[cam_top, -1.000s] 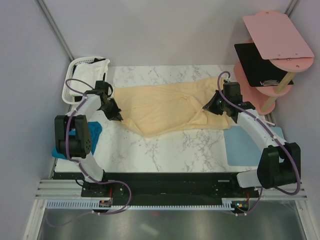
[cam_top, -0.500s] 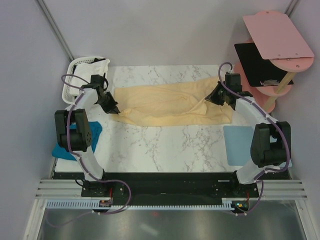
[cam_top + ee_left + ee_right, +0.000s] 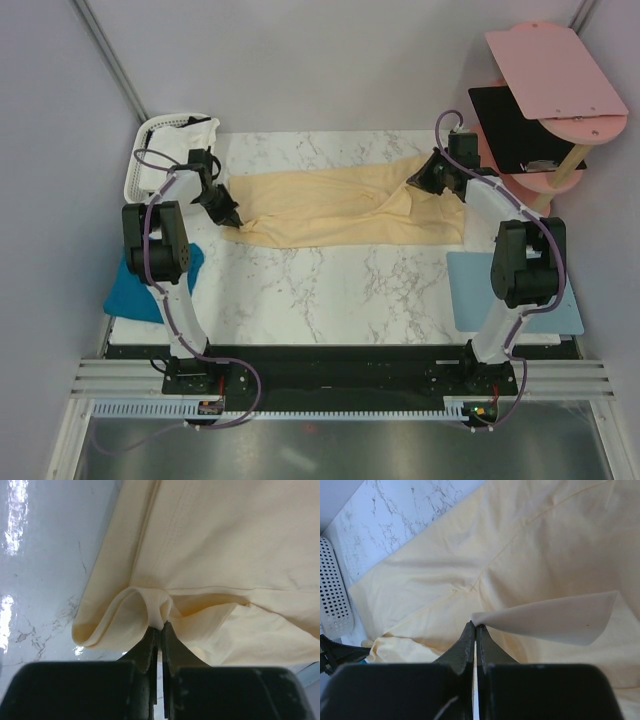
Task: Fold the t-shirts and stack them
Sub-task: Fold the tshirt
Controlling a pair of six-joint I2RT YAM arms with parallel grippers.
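The pale yellow-cream t-shirt (image 3: 335,205) lies stretched across the back of the marble table. My left gripper (image 3: 228,215) is shut on a fold at its left end, seen pinched between the jaws in the left wrist view (image 3: 159,625). My right gripper (image 3: 418,180) is shut on a lifted flap at its right end (image 3: 475,625). The teal blue t-shirt (image 3: 150,285) lies crumpled at the table's left edge, partly hidden by the left arm. The white t-shirt (image 3: 185,140) sits in the basket.
The white slotted basket (image 3: 140,170) stands at the back left corner. A flat light-blue mat (image 3: 510,292) lies at the right front. A pink tiered stand (image 3: 545,110) with a black board stands beyond the back right corner.
Both grippers have moved toward the back of the table, pulling the yellow-cream shirt's front edge with them; the shirt is now narrower and stretched straighter between them.
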